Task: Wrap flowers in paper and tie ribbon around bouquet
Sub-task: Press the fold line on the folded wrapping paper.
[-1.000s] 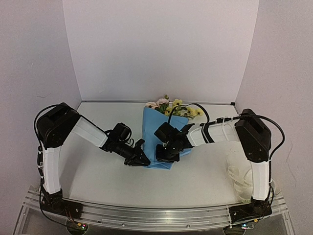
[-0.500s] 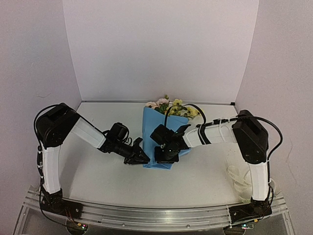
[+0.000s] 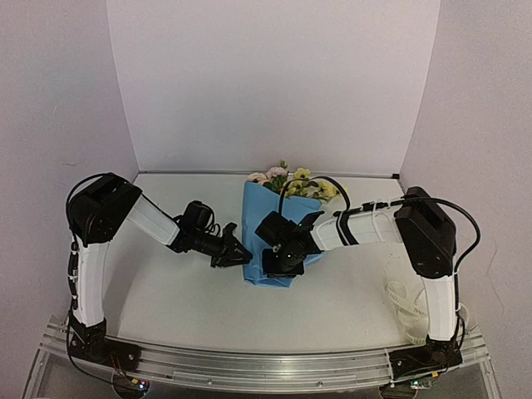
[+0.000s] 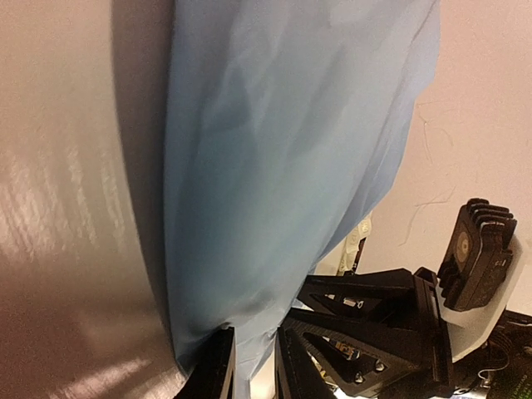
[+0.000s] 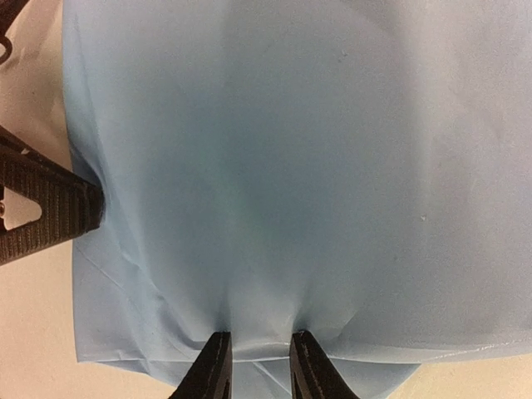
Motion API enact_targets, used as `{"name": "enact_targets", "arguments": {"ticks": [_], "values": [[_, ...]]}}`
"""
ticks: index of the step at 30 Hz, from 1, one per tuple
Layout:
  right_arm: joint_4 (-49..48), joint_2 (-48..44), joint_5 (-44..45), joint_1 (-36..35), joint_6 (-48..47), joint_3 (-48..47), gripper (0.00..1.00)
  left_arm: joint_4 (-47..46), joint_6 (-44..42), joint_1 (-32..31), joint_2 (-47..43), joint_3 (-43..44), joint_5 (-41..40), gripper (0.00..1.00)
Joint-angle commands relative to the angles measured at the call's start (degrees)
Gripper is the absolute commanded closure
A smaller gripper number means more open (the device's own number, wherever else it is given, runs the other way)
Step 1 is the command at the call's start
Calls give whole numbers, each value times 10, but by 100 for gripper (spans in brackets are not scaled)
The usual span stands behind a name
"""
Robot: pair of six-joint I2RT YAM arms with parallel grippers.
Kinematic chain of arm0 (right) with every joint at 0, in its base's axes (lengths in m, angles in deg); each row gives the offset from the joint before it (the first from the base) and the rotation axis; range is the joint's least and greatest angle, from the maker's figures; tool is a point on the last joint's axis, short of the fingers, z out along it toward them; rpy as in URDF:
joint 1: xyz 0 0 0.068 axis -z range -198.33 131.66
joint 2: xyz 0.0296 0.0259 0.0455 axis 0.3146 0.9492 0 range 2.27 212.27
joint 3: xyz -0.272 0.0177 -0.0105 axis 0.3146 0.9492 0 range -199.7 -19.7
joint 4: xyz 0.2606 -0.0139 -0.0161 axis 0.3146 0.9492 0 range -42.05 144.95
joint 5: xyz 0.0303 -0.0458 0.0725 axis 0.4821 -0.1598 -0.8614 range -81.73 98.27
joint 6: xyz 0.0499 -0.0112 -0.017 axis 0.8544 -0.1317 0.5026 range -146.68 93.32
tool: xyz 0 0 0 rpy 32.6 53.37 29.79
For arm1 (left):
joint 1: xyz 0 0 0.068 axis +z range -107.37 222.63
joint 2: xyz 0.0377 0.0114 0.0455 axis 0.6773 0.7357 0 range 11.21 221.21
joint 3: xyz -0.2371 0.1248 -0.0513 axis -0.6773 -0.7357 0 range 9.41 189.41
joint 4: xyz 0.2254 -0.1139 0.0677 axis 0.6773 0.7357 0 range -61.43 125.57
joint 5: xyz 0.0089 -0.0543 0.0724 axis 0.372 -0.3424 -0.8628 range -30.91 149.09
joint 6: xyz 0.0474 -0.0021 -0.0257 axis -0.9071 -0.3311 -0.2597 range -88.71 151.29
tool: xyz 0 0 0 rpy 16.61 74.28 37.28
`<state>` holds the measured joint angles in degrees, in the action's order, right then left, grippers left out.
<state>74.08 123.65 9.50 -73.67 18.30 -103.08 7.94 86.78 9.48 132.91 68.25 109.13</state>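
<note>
Bright blue paper (image 3: 256, 209) folded over the flowers (image 3: 291, 179) into a flat, tapering bouquet (image 3: 258, 226); lies on the middle of the desk (image 3: 166, 299), wide rim at the far end, narrower end toward the near edge; matte and lightly creased, puckered into small folds along the near hem; pale pink and yellow blossoms with dark green leaves poke out past the far rim; cream-white ribbon (image 3: 405, 305) heaped in loose loops at the desk's near right, well apart from the paper.

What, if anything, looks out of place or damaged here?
Nothing looks damaged or spilled. The ribbon lies in a loose heap by the right arm's base, apart from the bouquet.
</note>
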Motion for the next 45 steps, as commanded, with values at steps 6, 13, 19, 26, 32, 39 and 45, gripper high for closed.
{"name": "enact_targets", "arguments": {"ticks": [6, 13, 19, 26, 32, 39, 45], "values": [[57, 38, 8, 0, -7, 21, 73, -89, 32, 6, -18, 25, 15, 80], [56, 42, 4, 0, -4, 22, 73, -37, 5, 7, 3, 68, 7, 78], [56, 46, 0, 0, -6, 21, 73, -92, 47, 21, 38, 73, 12, 78], [56, 49, -2, 0, -6, 19, 73, 12, 27, 40, 54, 80, -50, 78], [56, 51, -3, 0, -7, 23, 73, -11, 37, 55, 40, 57, -67, 78], [56, 55, -6, 0, -8, 20, 73, -43, 4, 55, -40, 57, -64, 76], [56, 59, -8, 0, -6, 22, 73, -36, -6, 51, -31, 120, -22, 76]]}}
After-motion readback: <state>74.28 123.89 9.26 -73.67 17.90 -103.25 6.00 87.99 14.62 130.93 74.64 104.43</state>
